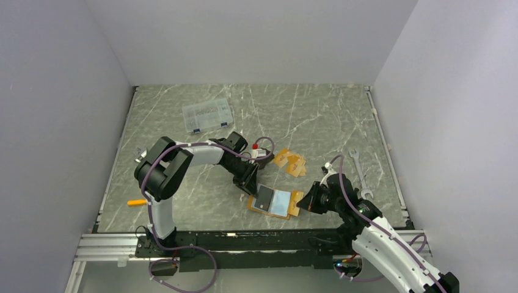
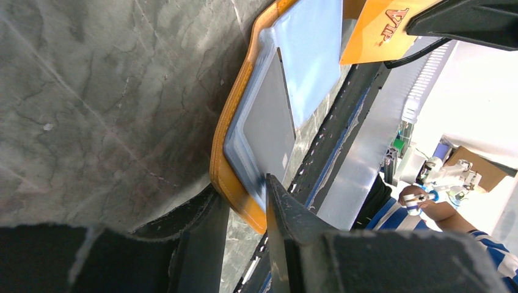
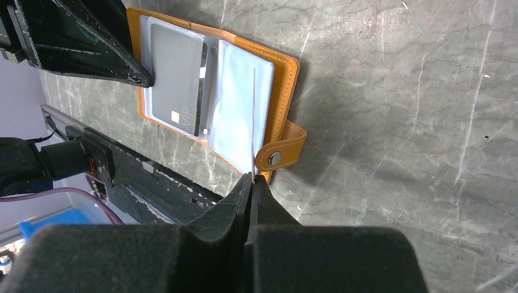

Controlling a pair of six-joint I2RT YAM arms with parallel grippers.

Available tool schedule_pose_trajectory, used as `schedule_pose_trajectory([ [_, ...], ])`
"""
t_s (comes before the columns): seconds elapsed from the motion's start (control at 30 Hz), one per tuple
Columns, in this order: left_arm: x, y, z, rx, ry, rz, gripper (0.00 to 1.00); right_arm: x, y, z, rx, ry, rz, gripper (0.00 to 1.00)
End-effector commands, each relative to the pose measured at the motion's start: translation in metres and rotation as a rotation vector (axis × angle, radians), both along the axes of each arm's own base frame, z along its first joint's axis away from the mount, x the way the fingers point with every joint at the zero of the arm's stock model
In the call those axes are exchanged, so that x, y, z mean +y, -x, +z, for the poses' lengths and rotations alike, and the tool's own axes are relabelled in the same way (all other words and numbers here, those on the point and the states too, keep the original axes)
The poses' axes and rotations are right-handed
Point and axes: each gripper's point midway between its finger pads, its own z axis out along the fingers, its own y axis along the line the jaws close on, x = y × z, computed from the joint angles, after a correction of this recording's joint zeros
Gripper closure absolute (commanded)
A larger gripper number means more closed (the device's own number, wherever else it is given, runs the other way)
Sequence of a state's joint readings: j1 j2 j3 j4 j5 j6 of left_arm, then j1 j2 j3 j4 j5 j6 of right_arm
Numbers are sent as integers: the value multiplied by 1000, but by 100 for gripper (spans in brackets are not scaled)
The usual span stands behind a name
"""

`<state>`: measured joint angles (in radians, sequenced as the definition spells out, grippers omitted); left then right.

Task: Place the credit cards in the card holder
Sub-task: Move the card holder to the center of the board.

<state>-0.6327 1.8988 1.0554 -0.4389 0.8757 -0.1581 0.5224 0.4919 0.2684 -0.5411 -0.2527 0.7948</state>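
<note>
The orange card holder [image 1: 282,204] lies open near the table's front edge, pale blue-grey inside. A dark grey card [image 1: 265,197] sits in its left pocket, also in the right wrist view [image 3: 177,79]. My left gripper [image 1: 249,183] is part open at the holder's left edge [image 2: 235,122], one finger [image 2: 275,201] on the inner plastic. My right gripper [image 1: 308,201] is shut on an orange card [image 2: 379,30]. It holds the card on edge [image 3: 253,122] over the holder's right half, beside the snap tab [image 3: 278,152]. Several loose orange cards [image 1: 291,162] lie behind the holder.
A clear plastic compartment box [image 1: 207,114] stands at the back left. A wrench [image 1: 360,174] lies at the right. A small orange object [image 1: 135,202] lies at the front left. A small red and white object [image 1: 255,148] sits by the left arm. The black rail [image 3: 153,177] runs along the front edge.
</note>
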Motion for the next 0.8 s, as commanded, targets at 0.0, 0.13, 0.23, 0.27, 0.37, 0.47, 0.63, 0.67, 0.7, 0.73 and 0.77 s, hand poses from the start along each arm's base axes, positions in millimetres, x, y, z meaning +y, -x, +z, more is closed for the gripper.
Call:
schedule_pose_trajectory([
  [0.0, -8, -7, 23, -57, 68, -23, 67, 6, -7, 6, -25, -36, -8, 100],
  [0.13, -8, -8, 23, -55, 67, -23, 67, 8, -6, 1, -17, -48, -9, 100],
  [0.23, -8, -8, 24, -57, 70, -25, 67, 8, -6, -2, -1, -41, -8, 100],
  [0.27, -8, -8, 24, -58, 70, -24, 67, 8, -5, -4, 6, -36, -9, 100],
  [0.37, -8, -9, 26, -70, 64, -30, 67, 7, -5, -9, 31, -14, -9, 100],
  [0.47, -3, -11, 25, -87, 42, -28, 68, 8, -7, -9, 28, -9, -11, 100],
  [0.63, 10, -21, 22, -107, 2, -8, 70, 10, -12, -4, 7, -9, -8, 100],
  [0.67, 12, -22, 21, -109, -2, -3, 71, 10, -13, -3, 5, -10, -5, 100],
  [0.7, 14, -25, 20, -112, -9, 2, 71, 11, -14, -2, 1, -12, -4, 100],
  [0.73, 16, -26, 18, -118, -20, 4, 72, 12, -14, -1, -1, -16, -2, 100],
  [0.77, 18, -26, 17, -117, -26, 7, 72, 13, -14, 0, -2, -22, 0, 100],
])
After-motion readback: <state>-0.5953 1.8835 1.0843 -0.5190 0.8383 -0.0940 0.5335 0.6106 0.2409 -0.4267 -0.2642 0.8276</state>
